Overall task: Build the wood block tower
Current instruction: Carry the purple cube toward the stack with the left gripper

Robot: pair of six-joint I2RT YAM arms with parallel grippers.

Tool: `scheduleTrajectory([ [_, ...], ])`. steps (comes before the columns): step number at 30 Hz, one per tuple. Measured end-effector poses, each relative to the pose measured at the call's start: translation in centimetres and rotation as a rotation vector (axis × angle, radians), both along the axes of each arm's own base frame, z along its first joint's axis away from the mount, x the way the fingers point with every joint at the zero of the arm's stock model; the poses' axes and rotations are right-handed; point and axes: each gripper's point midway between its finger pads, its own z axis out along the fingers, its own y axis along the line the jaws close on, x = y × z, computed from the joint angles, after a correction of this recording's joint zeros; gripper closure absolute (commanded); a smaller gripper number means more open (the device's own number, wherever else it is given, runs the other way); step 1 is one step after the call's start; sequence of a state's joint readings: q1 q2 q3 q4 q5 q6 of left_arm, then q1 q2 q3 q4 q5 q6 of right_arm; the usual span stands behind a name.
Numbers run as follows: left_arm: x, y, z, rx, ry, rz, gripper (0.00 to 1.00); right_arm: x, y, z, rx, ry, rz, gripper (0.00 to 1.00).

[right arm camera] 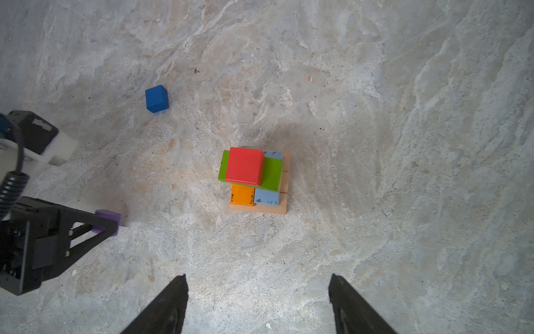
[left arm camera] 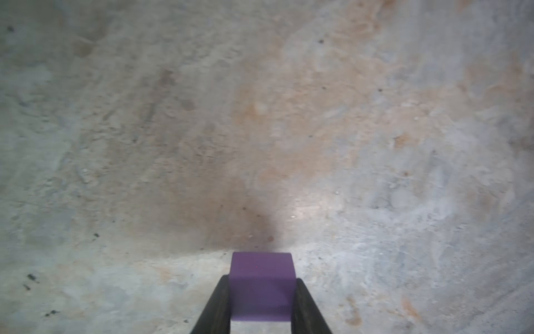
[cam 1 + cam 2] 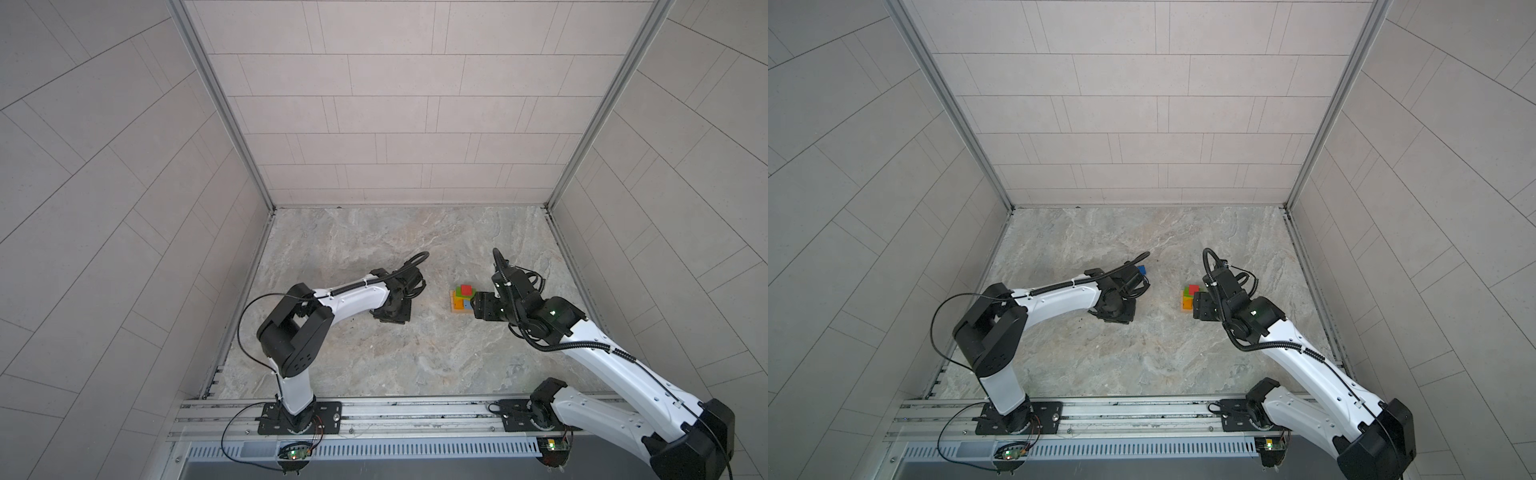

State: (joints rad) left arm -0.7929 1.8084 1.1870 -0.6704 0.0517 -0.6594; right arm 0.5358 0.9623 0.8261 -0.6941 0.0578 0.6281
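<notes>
The left gripper (image 2: 261,284) holds a purple cube (image 2: 261,269). Ahead of the right gripper (image 1: 258,276), the tower (image 1: 254,180) is red on top, then green, orange, light blue, tan. Farther off sits a dark blue cube (image 1: 157,98).

— How is the light where you work?
— Soft and even in both top views, nothing harsh; the wall tile lines run straight even near the edges.
— And close up?
— My left wrist view is hazy: the counter (image 2: 144,115) looks smeared, and a dim shadow lies beyond the purple cube (image 2: 261,277) with a pale gleam beside it. My right wrist view is crisper; the tower (image 1: 254,179) throws a faint shadow, and my right end effector (image 1: 258,283) sits dark and soft-edged
</notes>
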Motion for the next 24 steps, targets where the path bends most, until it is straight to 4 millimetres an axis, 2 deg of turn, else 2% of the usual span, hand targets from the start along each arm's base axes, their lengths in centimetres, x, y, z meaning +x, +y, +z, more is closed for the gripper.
scheduleTrajectory([
  [5, -0.5, -2.9, -0.5, -0.002, 0.003, -0.045, 0.72, -0.4, -0.3, -0.2, -0.012, 0.006, 0.003, 0.22],
  [9, -1.0, -4.3, -1.1, 0.002, 0.009, -0.071, 0.69, -1.2, -0.8, -0.9, -0.028, 0.02, 0.013, 0.22],
  [12, -1.4, -4.7, -1.2, 0.001, 0.013, -0.08, 0.6, -1.7, -0.9, -1.4, -0.034, 0.035, 0.022, 0.22],
  [18, -1.2, -4.8, -0.6, 0.008, 0.011, -0.081, 0.34, -2.5, -0.9, -2.3, -0.018, 0.061, 0.033, 0.22],
  [24, -1.1, -4.2, -0.1, 0.04, 0.008, -0.099, 0.24, -2.9, -0.4, -2.6, 0.013, 0.072, 0.021, 0.22],
])
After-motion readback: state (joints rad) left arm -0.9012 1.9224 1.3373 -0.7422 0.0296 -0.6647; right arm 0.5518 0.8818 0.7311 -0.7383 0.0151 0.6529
